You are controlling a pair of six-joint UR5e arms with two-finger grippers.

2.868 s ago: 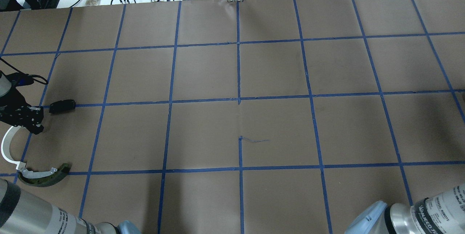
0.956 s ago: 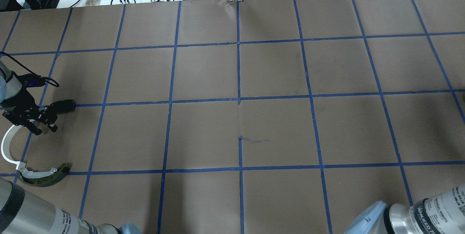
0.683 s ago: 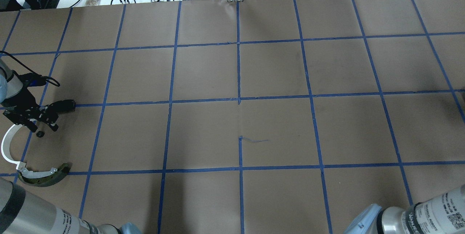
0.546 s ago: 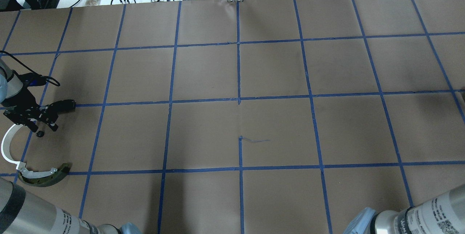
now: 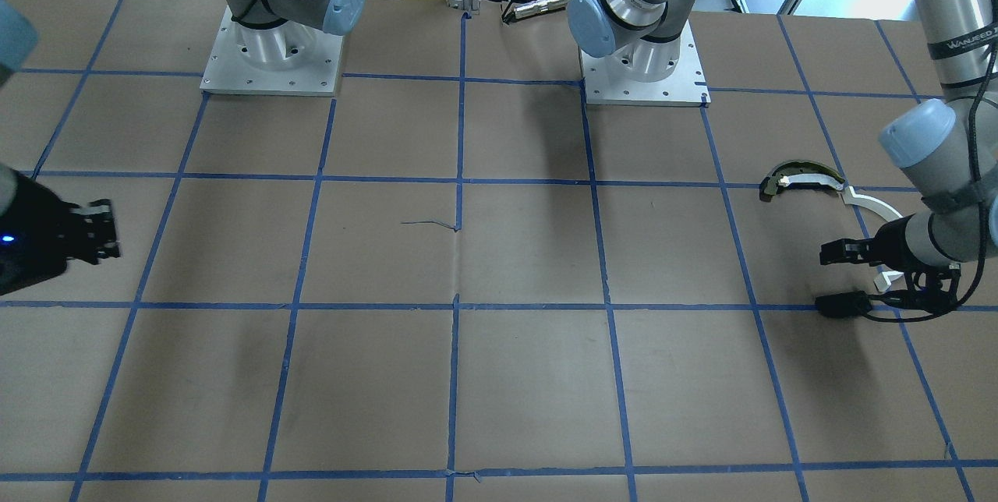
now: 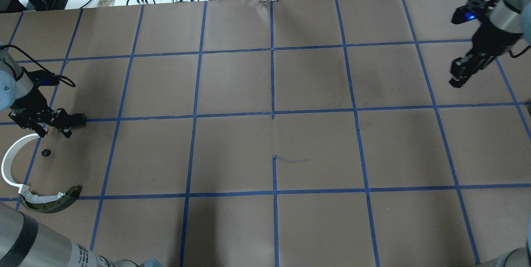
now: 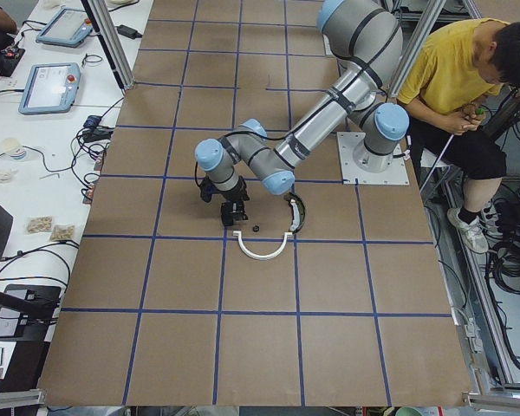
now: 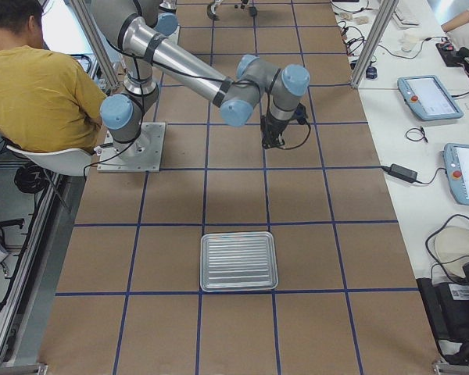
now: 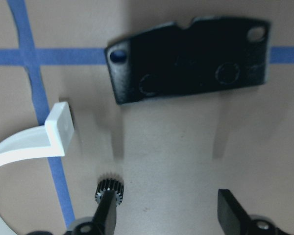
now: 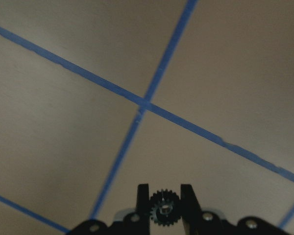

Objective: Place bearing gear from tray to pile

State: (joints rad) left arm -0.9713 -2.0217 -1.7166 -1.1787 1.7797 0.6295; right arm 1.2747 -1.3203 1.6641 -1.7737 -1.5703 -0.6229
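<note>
the brown, blue-gridded tabletop (image 6: 274,80) is carrying everything. the ridged metal tray (image 8: 238,262) is sitting toward the robot's right end, well apart from the pile. no part is showing in it at this size, so whether more gears are waiting there cannot be told. the pile (image 7: 264,253) is lying at 8 o'clock in the overhead view. it is made up of the white curved strip (image 9: 59,129), the olive-and-white curved piece (image 6: 54,205) at the strip's 6 o'clock end, and the black plate (image 9: 186,58) at 12 o'clock. the left claw (image 9: 166,205) is hovering over the pile, spread wide and empty. the right claw (image 10: 164,193) is hanging at 2 o'clock in the overhead view, clenched on a gear. the first bearing gear (image 6: 45,152) is lying loose on the tabletop inside the strip's curve, at 6 o'clock of the left claw, touching neither strip nor plate. the second bearing gear (image 10: 164,209) is riding in the right claw's grip. judged progress: one gear is looking delivered, while the second is needing to cross nearly the whole tabletop to 8 o'clock and be let go there.
</note>
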